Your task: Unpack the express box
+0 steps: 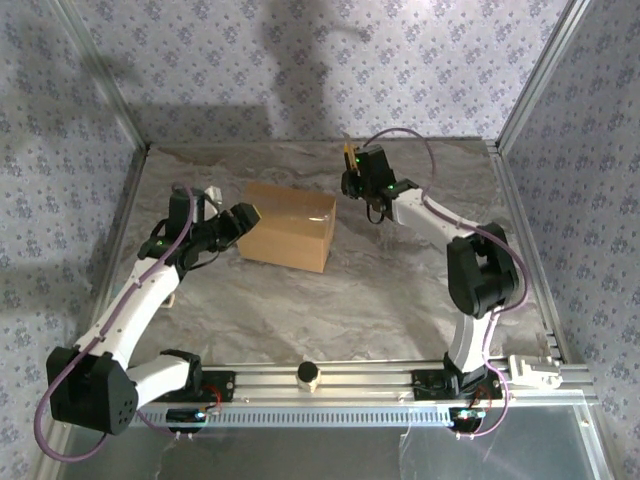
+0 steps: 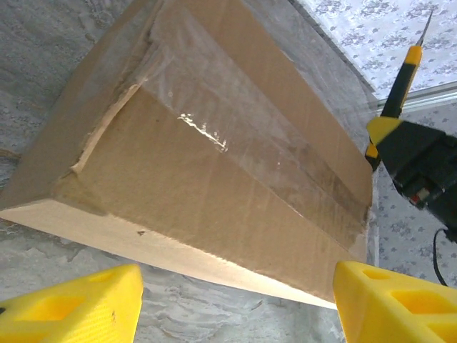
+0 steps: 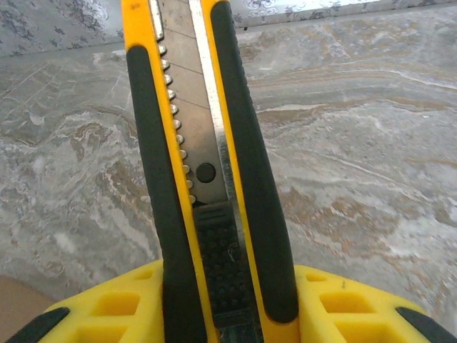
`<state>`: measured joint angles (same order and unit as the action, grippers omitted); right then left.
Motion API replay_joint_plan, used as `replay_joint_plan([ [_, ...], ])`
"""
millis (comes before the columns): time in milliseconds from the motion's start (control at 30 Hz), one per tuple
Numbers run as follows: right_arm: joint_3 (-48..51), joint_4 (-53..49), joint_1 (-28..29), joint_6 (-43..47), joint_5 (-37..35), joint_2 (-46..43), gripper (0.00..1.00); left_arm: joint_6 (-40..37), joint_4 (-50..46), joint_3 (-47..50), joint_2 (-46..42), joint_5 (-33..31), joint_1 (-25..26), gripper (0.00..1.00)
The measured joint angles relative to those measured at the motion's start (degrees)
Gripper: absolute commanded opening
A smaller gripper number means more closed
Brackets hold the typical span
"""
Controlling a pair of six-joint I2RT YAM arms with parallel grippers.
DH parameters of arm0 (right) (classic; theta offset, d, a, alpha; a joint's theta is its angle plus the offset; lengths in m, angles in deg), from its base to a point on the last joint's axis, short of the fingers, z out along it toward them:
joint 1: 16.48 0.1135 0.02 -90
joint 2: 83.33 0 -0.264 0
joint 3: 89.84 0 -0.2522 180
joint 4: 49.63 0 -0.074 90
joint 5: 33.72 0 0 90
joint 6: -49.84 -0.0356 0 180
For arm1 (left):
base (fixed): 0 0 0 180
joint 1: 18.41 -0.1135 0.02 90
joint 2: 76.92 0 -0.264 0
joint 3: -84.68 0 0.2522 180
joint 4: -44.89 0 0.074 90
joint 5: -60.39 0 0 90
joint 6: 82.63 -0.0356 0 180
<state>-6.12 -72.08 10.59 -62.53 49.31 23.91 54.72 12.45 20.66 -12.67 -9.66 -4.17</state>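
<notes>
- The express box, a plain tan-brown cardboard carton, is sitting on the grey marble-looking table, a bit left of the middle and toward the back.
- Its top flaps are lying flat and shut.
- 1 wide strip of shiny clear tape is running along the top of the express box and is folding down over its end.
- The box is hiding whatever is inside, so I cannot tell what it is holding.
- The left gripper is reaching in from the left, just beside the box's left end.
- In the left wrist view, the left gripper is spreading its 2 yellow fingers wide apart and is holding nothing; the box is sitting just ahead of them.
- The right gripper is hanging in the air near the box's back right corner, not touching it.
- The right gripper is squeezing a yellow and black plastic cutter knife between its 2 yellow fingers.
- The knife is pointing up, with its thin metal blade sticking out at the tip.
</notes>
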Motion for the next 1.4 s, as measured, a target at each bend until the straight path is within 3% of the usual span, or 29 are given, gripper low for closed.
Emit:
replay_joint_plan([
  [233, -1.3, 0.9, 1.3, 0.4, 1.4, 3.1, 0.00, 0.1, 1.4, 1.4, 0.8, -0.1, -0.3, 0.70],
  [400, 3.1, 3.3, 3.1, 0.3, 1.8, 1.1, 0.00, 0.2, 2.4, 2.5, 2.4, -0.1, -0.4, 0.70],
  [900, 18.2, 3.2, 7.5, -2.8, 0.6, -13.0, 0.00, -0.4, 3.4, 2.6, 4.1, -1.3, -0.8, 0.70],
  [1200, 21.6, -4.0, 7.9, -3.1, -5.0, -24.5, 0.00, -1.5, 1.8, 2.6, 1.1, -1.6, -1.4, 0.70],
  [1400, 24.7, -10.8, 14.5, -2.9, -9.2, -32.9, 0.00, -1.9, 1.0, 2.6, -2.4, -1.6, -1.4, 0.70],
])
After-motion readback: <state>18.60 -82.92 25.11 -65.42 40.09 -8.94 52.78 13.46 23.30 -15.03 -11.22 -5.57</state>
